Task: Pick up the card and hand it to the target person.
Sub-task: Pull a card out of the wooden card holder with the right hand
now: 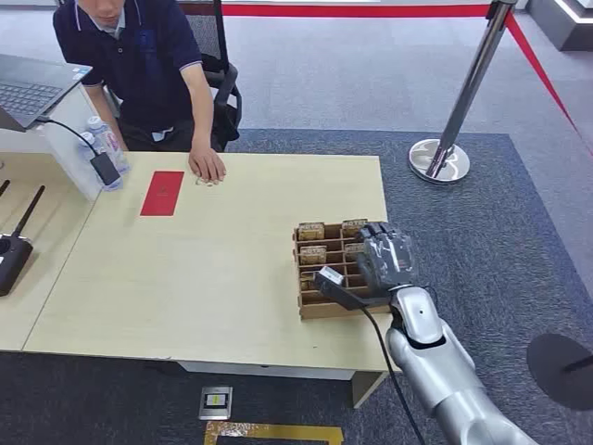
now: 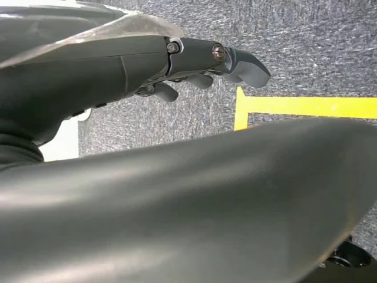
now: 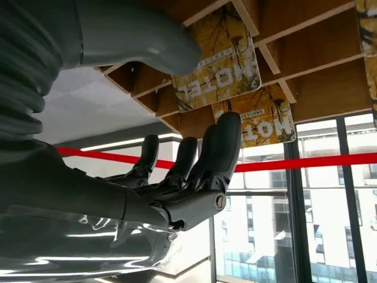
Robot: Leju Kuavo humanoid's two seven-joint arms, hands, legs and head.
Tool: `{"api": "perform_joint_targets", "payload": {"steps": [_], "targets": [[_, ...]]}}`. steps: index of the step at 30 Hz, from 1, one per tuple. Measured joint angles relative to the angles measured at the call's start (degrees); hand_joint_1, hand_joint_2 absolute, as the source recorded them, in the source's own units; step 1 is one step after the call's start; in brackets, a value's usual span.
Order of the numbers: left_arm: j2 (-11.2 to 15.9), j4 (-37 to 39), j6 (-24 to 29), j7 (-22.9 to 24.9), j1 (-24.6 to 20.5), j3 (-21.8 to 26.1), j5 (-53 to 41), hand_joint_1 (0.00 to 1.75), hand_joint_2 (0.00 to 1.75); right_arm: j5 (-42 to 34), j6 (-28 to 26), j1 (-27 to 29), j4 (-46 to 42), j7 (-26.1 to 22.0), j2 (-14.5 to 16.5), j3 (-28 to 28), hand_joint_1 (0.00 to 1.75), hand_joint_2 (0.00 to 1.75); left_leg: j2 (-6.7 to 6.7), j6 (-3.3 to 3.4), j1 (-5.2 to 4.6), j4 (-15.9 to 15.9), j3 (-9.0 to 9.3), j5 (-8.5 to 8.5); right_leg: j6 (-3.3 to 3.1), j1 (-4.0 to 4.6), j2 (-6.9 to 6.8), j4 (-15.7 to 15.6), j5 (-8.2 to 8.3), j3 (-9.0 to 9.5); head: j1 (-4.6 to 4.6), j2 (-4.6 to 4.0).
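R hand (image 1: 383,260) poised over card (image 3: 218,62) in wooden rack (image 1: 308,306) | fingers (image 3: 224,141) spread, nothing held | card judged thin, stiff, slick; to be pinched at exposed edge.

My right arm (image 1: 434,357) reaches forward and up from the lower right, silver and bent at the wrist. My right hand (image 1: 383,260) is spread, holding nothing, its dark fingers (image 3: 222,147) gently curved and apart from the thick thumb (image 3: 146,38). My left hand (image 2: 209,62) hangs low, fingers loosely extended and holding nothing.
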Motion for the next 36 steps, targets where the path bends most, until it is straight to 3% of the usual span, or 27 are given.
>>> {"api": "perform_joint_targets", "payload": {"steps": [20,36], "targets": [[0.00,0.00,0.00,-0.01,0.01,0.02,0.32,0.00,0.00,0.01,0.97,-1.24,1.71,0.37,0.62,0.00,0.79,1.75,0.00,0.00,0.00,0.00,0.00,0.01,0.00,0.00,0.00,0.00,0.00,-0.01,0.02,0.00],[0.00,0.00,0.00,-0.19,0.01,0.00,-0.27,0.00,0.00,0.60,1.21,1.62,-0.71,1.14,0.39,-0.78,0.81,1.75,0.01,0.00,0.00,0.00,0.01,0.02,0.00,0.00,0.00,-0.01,0.02,0.00,0.02,0.00]]}}
